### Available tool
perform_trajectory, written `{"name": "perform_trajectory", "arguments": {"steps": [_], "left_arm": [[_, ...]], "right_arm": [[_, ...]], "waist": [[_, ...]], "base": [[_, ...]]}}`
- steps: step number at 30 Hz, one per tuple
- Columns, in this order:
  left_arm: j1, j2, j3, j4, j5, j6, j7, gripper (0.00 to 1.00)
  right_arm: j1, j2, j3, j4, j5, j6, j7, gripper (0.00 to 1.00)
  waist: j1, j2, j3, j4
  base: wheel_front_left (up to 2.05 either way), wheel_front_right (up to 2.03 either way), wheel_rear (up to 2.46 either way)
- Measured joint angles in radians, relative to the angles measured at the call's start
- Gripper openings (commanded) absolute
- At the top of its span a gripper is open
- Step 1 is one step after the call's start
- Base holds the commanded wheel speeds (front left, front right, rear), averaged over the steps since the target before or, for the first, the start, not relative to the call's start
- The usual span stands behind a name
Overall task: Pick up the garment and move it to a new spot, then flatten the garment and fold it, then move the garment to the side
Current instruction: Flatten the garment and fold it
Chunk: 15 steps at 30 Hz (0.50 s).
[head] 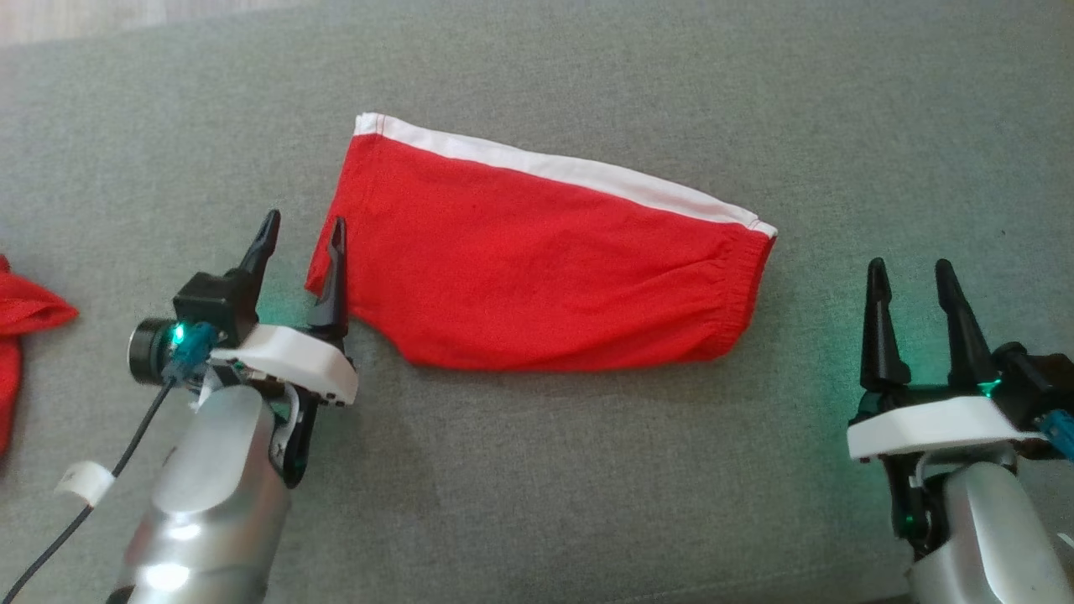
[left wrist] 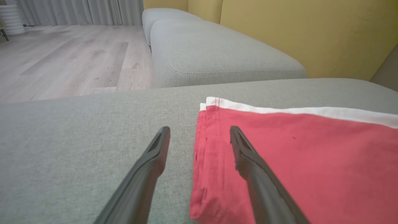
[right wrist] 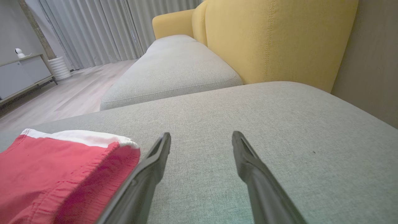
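**Fold may spill open**

The garment lies folded mid-cushion. Left fingers gape astride its 9 o'clock edge; right fingers, also open, stand clear at 3 o'clock. Pinching one layer would likely unfold it on the move.

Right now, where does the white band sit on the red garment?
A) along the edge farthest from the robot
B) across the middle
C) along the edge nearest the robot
A: the white band runs along the far edge of the red garment, away from the robot.
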Motion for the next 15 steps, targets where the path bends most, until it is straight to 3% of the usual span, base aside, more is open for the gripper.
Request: {"name": "perform_trajectory", "arguments": {"steps": [7,15], "left_arm": [[-0.017,-0.025,0.007,0.104,0.004,-0.031,0.000,1.00],[-0.093,-0.051,-0.050,0.285,-0.023,-0.047,0.024,1.00]], "right_arm": [[-0.001,0.013,0.004,-0.003,-0.008,0.000,0.000,1.00],[0.000,0.013,0.014,0.001,-0.003,0.000,0.000,1.00]], "waist": [[0.0002,0.0000,0.021,-0.017],[0.0000,0.0000,0.016,-0.017]], "base": [[0.00,0.00,0.00],[0.00,0.00,0.00]]}}
